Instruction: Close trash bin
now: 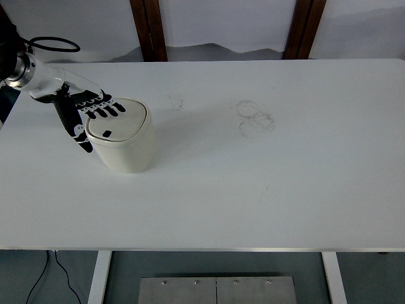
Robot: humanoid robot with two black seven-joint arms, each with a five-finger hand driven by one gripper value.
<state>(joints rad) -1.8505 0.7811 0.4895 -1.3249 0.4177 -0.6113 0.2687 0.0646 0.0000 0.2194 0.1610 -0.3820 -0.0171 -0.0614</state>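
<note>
A small cream trash bin stands on the left part of the white table. Its lid lies flat and shut on top, with a small dark mark near its front. My left hand hovers over the bin's back left rim. Its fingers are spread flat above the lid, and its thumb hangs down beside the bin's left wall. It holds nothing. The right arm is out of view.
Faint ring stains mark the table right of the middle. A black cable loops at the left arm's wrist. Two dark wooden posts stand behind the table's far edge.
</note>
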